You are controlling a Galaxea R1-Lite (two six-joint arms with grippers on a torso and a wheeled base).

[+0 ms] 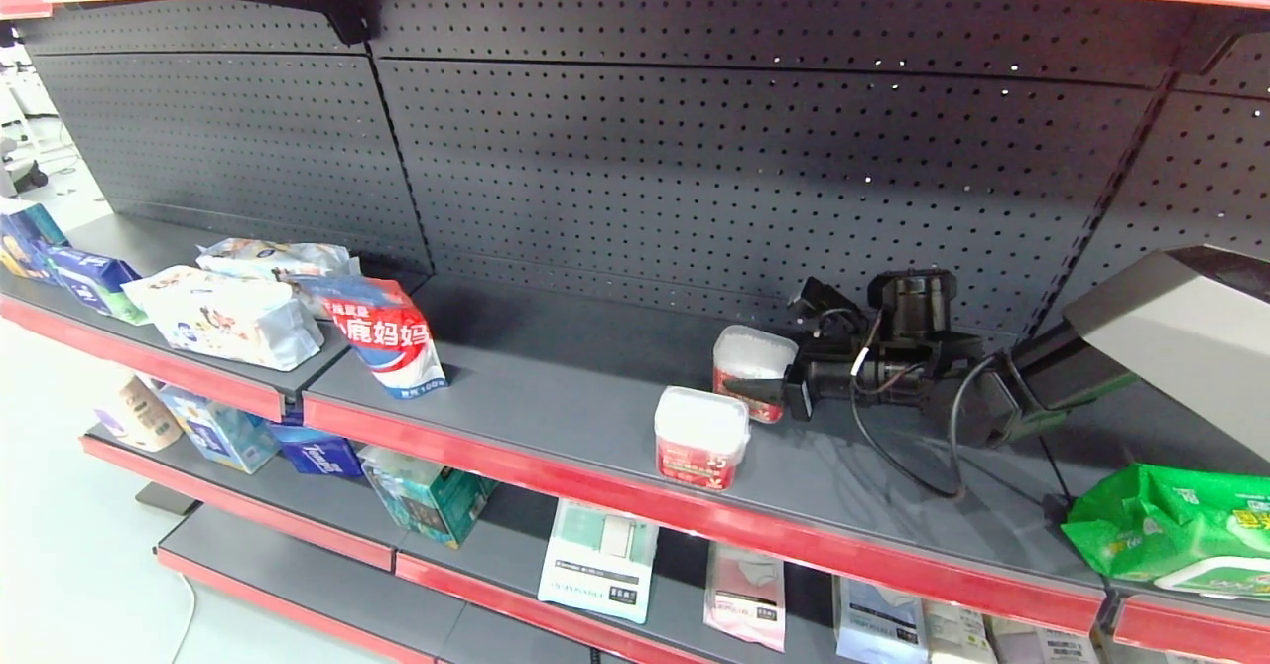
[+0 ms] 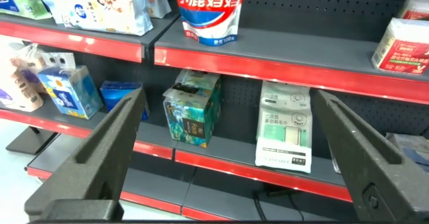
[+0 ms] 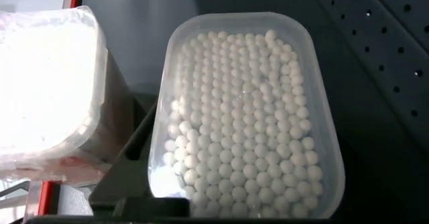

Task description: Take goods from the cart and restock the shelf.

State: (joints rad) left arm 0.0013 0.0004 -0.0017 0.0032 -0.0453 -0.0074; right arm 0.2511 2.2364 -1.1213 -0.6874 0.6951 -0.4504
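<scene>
The right tool (image 1: 784, 386) is opening at a clear plastic tub of white-tipped cotton swabs with a red label (image 1: 752, 366). One dark finger (image 3: 131, 160) lies flat against the tub's side wall. The tub appears to stand upright on the dark grey metal shelf (image 1: 556, 386), roughly midway between the black perforated back panel (image 1: 695, 148) and the shelf's red front lip (image 1: 496, 456).

A second tub of the same kind, with a white lid (image 1: 700, 436), stands at about seven o'clock from the first one. It is near it but apart, and closer to the lip. A red, white and blue stand-up pouch (image 1: 389, 334) sits well off at nine o'clock. A green soft pack (image 1: 1161, 520) lies at four o'clock, near the shelf's right end.

The left tool (image 2: 229, 96) hangs with its fingers spread wide and nothing between them, facing the lower shelves.

The step in hand looks like setting this tub down. To do it well, make sure the base rests flat on the shelf before letting go. Part the fingers only a little so neither one drags the wall. Draw the arm straight back toward three o'clock, keeping clear of the neighbouring tub at seven. Lifting while the fingers are in contact would likely tip the light tub.
</scene>
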